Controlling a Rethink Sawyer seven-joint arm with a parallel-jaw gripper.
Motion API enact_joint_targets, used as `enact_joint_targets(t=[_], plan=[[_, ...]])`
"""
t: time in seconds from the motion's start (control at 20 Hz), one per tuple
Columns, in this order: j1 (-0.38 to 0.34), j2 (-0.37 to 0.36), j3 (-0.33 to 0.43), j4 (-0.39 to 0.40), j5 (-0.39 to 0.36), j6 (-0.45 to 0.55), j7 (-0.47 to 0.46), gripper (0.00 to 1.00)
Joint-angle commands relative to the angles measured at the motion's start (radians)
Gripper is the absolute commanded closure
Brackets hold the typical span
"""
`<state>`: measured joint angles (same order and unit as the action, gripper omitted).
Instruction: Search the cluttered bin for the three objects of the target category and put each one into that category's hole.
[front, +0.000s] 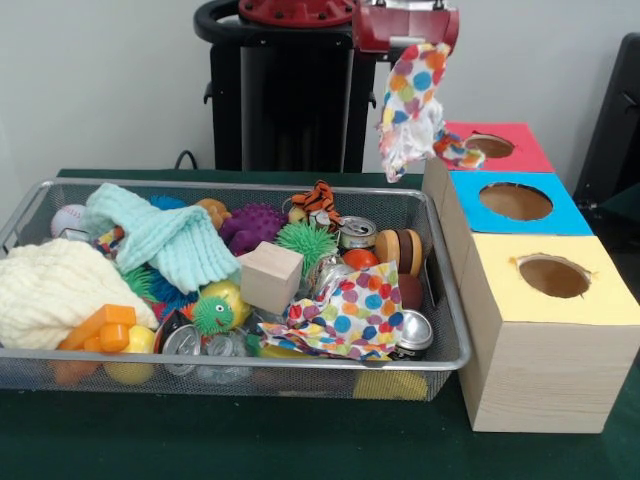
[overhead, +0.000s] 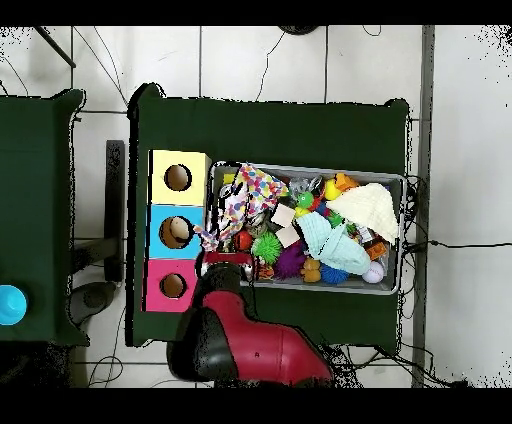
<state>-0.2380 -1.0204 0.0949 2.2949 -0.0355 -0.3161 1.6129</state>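
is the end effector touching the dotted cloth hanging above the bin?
Touching. Front view: the polka-dot cloth hangs straight from the end effector, its top edge caught there, clear of the wire bin.

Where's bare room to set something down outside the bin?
Bare green table runs in front of the wire bin and the yellow-topped box. The bin is packed throughout. The gripper dangles a dotted cloth near the red box.

boxes (front: 540, 300) beside bin (front: 440, 345), cloth (front: 345, 315) likely topmost
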Motion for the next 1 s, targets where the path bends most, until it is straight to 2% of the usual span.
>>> enact_joint_targets(t=[0.05,0.25,0.45,0.6,0.8,1.0], plan=[[0.033,-0.120,0.121,0.069,0.087,0.123,0.340,1.00],[0.076,-0.088,0.121,0.057,0.124,0.089,0.376,1.00],[0.139,-0.024,0.081,0.031,0.154,0.018,0.392,1.00],[0.177,0.017,0.051,-0.002,0.178,0.001,0.386,1.00],[0.202,0.096,0.034,-0.056,0.188,-0.048,0.383,1.00],[0.193,0.164,0.050,-0.100,0.178,-0.083,0.391,1.00]])
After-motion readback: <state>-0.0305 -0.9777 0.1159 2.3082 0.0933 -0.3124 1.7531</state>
